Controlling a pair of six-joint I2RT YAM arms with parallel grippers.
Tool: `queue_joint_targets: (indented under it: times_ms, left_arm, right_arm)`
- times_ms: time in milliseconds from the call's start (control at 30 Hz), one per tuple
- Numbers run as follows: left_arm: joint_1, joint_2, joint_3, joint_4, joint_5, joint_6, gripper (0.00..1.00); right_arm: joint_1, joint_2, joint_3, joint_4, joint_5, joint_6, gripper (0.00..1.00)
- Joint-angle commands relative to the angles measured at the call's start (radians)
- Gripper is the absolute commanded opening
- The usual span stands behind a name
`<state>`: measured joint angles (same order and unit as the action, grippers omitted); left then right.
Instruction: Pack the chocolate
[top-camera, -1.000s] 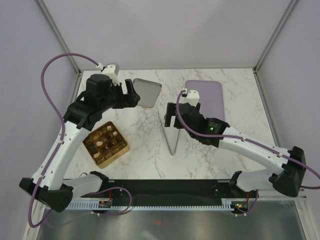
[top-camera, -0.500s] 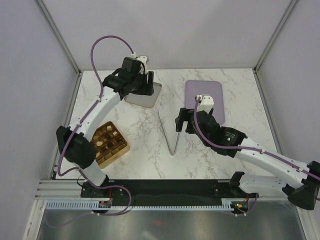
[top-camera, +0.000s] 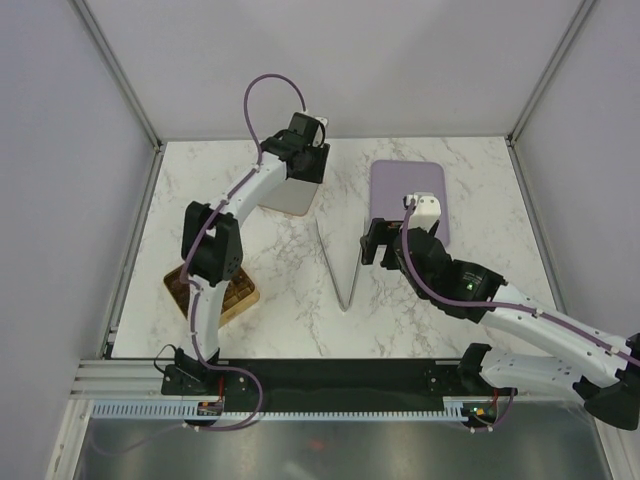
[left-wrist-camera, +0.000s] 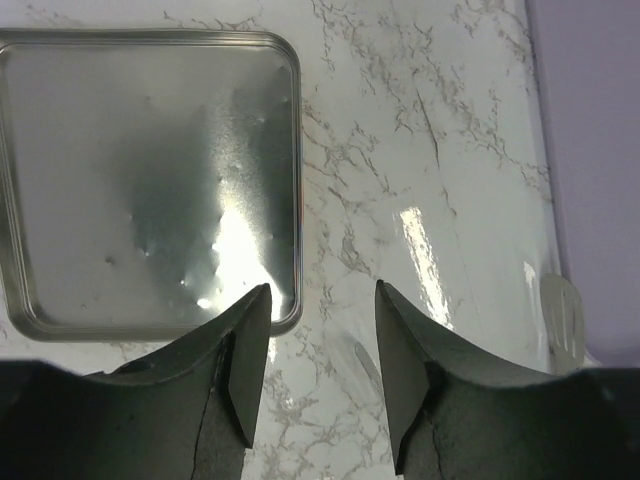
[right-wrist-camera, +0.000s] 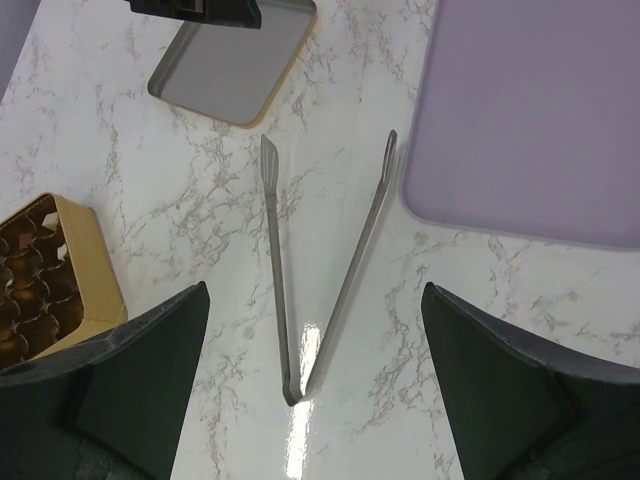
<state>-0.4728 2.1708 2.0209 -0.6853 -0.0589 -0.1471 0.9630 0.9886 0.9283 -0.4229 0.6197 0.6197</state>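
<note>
Chocolate (right-wrist-camera: 25, 270) in gold box (right-wrist-camera: 102, 292), left gripper (left-wrist-camera: 320, 300) half-open, empty over metal lid (left-wrist-camera: 150, 180), right gripper (right-wrist-camera: 312, 292) wide, empty

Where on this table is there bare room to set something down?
Bare table lies between the box and the tongs, near centre; in the far left corner beside the lid; and in the strip between lid and lilac tray. Crowded: over the lid, where the left arm reaches, and near right under the right arm.
</note>
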Motion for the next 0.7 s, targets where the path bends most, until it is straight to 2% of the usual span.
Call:
queue_joint_targets:
  times_ms: [0, 433, 600, 667]
  left_arm:
    - [0.002, 0.059, 0.078, 0.03, -0.026, 0.066, 0.53]
    - [0.008, 0.24, 0.087, 0.07, -0.001, 0.031, 0.48]
    - [0.008, 0.276, 0.079, 0.072, -0.007, 0.012, 0.42]
    - [0.008, 0.284, 0.073, 0.07, -0.019, 0.011, 0.36]
  right_arm:
    - [0.003, 0.007, 0.04, 0.026, 0.022, -0.014, 0.95]
    - [0.002, -0.053, -0.043, 0.042, 0.077, 0.003, 0.95]
    - [0.002, -0.082, -0.085, 0.046, 0.057, 0.011, 0.95]
    - [0.002, -0.093, -0.097, 0.046, 0.057, 0.015, 0.95]
